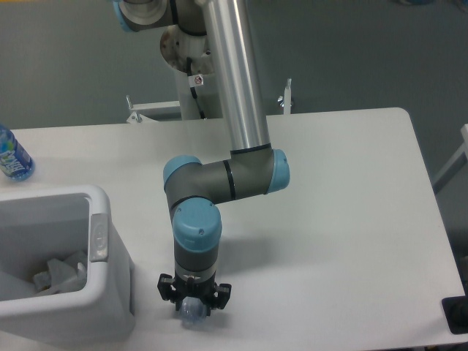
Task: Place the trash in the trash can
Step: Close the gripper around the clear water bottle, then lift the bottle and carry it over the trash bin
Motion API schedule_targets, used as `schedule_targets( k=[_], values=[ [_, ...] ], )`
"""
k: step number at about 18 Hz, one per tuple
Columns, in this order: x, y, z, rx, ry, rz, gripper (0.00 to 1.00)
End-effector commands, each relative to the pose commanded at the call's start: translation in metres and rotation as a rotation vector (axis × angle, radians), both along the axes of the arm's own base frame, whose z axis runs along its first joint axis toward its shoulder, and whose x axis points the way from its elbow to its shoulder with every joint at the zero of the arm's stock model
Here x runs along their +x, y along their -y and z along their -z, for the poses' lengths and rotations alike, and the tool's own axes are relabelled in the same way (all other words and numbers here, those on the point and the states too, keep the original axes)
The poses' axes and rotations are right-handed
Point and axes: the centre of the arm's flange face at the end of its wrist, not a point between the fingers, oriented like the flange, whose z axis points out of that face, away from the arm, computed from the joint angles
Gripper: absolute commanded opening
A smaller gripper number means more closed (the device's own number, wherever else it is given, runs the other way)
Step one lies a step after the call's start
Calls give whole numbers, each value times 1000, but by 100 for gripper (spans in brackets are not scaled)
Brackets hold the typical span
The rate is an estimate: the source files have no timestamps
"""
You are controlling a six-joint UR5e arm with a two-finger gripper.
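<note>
While clamped, bottle [192, 312] between fingers [175, 300], near bin [99, 219]

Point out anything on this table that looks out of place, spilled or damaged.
Nothing looks spilled or broken. The gripper is low at the table's front edge over a clear bottle, beside the trash can, which holds crumpled clear scraps. A blue-labelled bottle sits alone at the far left edge.

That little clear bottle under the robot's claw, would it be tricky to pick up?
Probably light: the clear bottle looks empty. Its thin plastic may dent under the gripper. Being round, it could roll on the smooth table.
</note>
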Motion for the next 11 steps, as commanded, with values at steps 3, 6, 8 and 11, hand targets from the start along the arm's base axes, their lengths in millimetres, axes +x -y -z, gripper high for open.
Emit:
schedule_targets(
  k=[3,6,8,11],
  values=[
    [-9,0,-21,30,-23,-3,67],
    [-34,13,-55,75,-54,-46,67],
    [-43,20,-67,90,-63,-62,65],
    [-47,23,-79,104,-75,-68,63]
  ],
)
